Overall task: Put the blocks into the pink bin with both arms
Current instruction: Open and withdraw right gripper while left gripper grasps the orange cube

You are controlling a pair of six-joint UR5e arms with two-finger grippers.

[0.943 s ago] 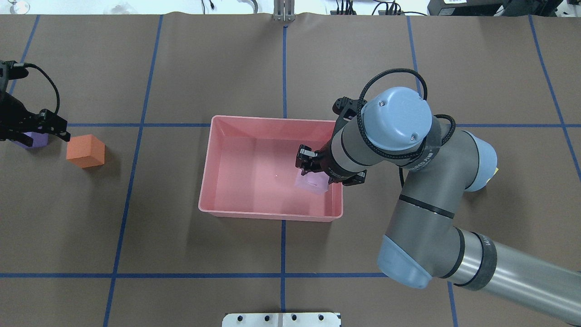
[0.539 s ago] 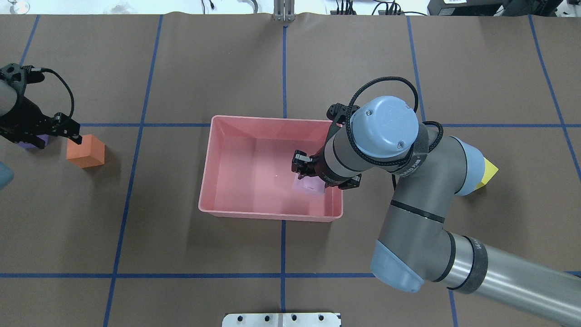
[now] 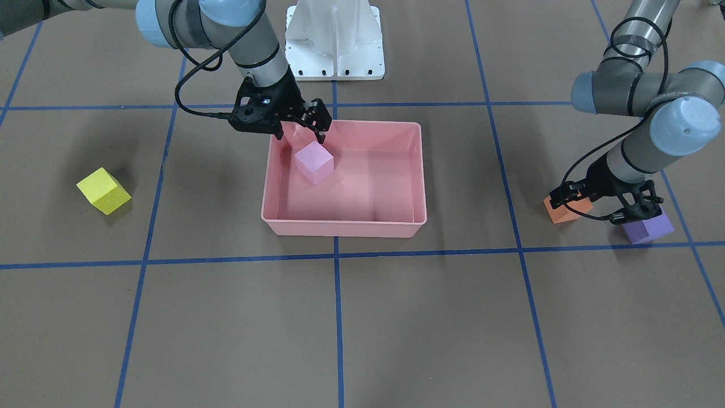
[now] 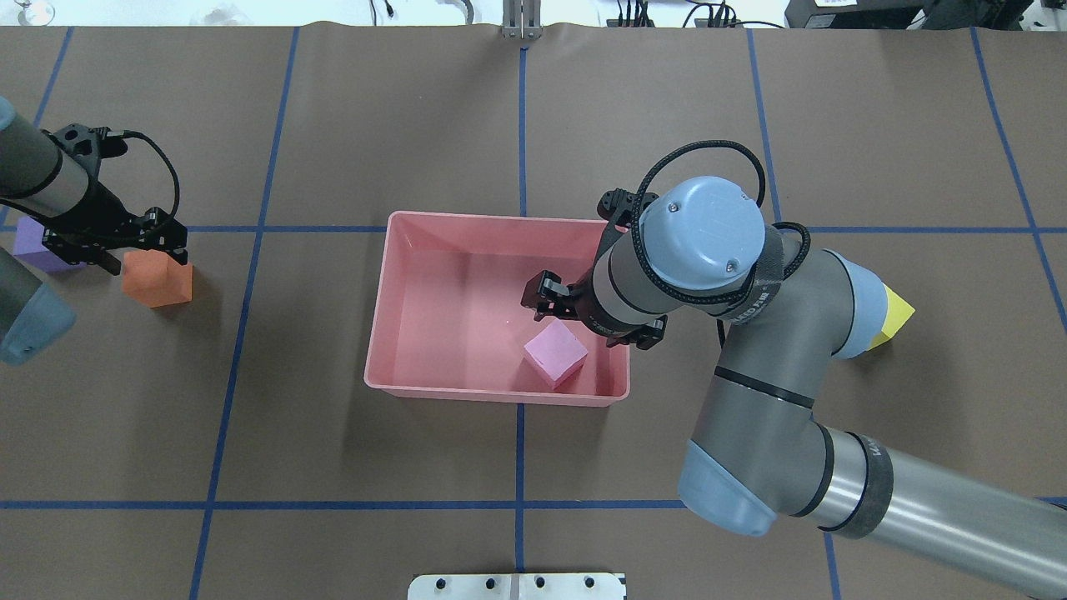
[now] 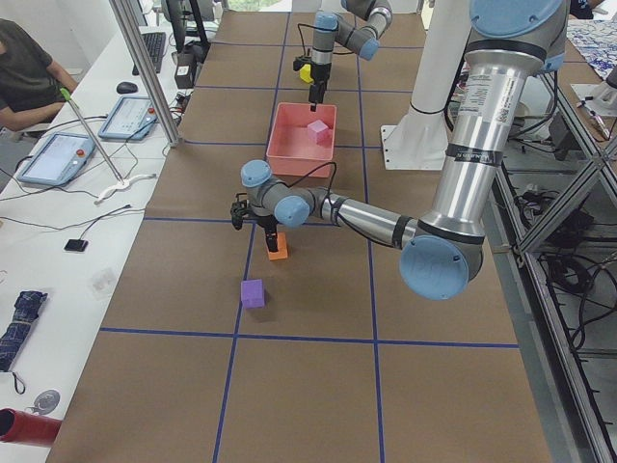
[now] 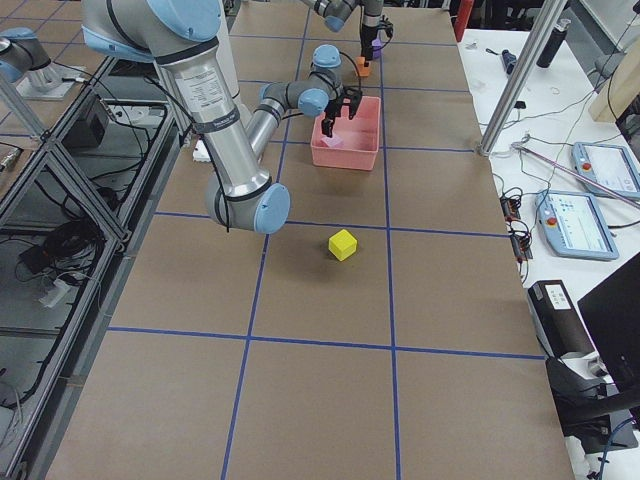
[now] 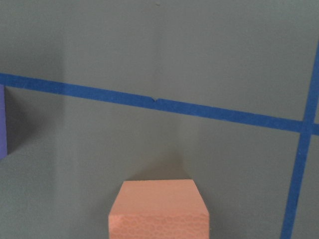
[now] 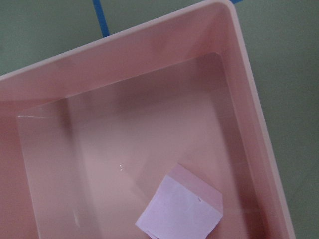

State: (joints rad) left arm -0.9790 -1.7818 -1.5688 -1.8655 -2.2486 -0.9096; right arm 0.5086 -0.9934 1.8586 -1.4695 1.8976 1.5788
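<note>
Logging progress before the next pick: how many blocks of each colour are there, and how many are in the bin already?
Light pink block: 1, in the pink bin
Yellow block: 1, outside it
Orange block: 1, outside it
Purple block: 1, outside it
Total: 4 blocks, 1 binned

The bin (image 4: 379,333) sat in the middle of the table (image 4: 375,467) with one block (image 4: 555,354) inside, by its near right corner. A second block (image 3: 103,191) lay well apart to the bin's right. Far to its left a third block (image 4: 158,279) lay near a fourth block (image 4: 35,243), which was farther out.
</note>
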